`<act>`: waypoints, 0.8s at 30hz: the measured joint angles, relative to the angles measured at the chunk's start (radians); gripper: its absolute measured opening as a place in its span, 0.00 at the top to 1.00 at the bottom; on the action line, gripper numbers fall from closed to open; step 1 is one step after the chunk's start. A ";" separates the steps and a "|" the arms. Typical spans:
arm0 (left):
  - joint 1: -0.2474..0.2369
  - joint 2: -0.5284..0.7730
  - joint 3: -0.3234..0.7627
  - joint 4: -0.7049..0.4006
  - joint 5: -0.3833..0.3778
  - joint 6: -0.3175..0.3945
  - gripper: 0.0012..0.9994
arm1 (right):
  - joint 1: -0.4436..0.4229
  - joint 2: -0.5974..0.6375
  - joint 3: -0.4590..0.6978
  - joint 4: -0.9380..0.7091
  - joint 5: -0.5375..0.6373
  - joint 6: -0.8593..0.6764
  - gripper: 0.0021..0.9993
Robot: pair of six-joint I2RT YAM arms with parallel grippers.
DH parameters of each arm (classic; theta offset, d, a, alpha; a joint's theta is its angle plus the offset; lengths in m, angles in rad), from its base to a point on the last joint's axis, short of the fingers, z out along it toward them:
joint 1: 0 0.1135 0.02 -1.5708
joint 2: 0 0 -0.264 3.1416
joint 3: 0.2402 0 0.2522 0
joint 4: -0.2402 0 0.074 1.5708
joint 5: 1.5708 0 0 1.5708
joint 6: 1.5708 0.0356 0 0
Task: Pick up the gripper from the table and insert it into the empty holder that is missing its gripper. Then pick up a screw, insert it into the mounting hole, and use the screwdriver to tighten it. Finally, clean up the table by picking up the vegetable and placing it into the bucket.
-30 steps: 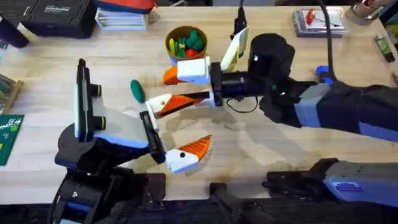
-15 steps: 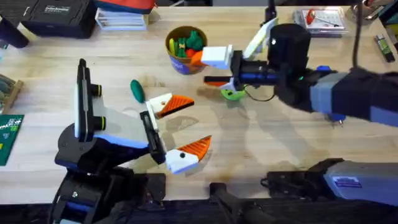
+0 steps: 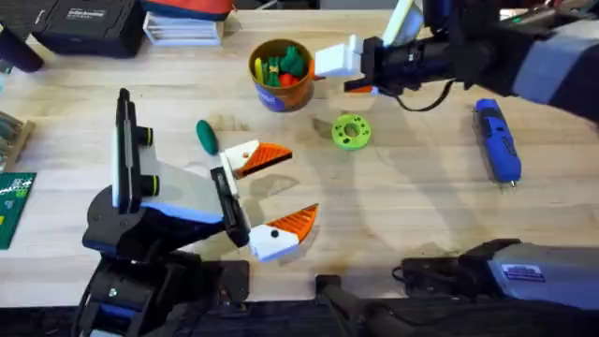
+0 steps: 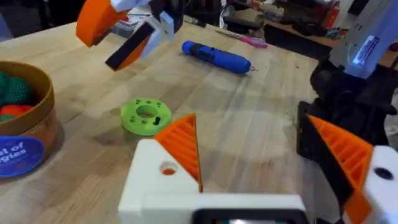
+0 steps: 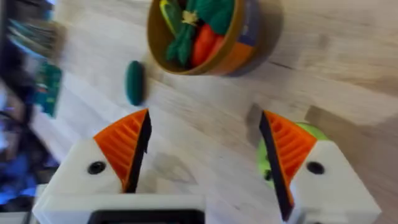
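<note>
overhead: the small dark green oblong toy vegetable lies on the light wooden surface, left of the yellow-rimmed blue bucket. the blue pen-shaped screwdriver lies far right. left wrist: the left end effector is released, empty. right wrist: the right end effector is released, empty, near the lime-green disc.

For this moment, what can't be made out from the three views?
- Whether a screw sits in either mounting hole of the left gripper: too small overhead, unclear in the left wrist view.
- The bit of the screwdriver: too thin to make out overhead.
- The bottom of the bucket: the toy pieces piled inside cover it.
- The lime-green disc in the right wrist view: partly behind the right gripper.
</note>
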 joint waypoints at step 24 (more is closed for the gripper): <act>0.000 0.000 0.000 0.000 0.000 0.000 0.01 | 0.108 -0.187 0.014 -0.316 0.484 -0.352 0.00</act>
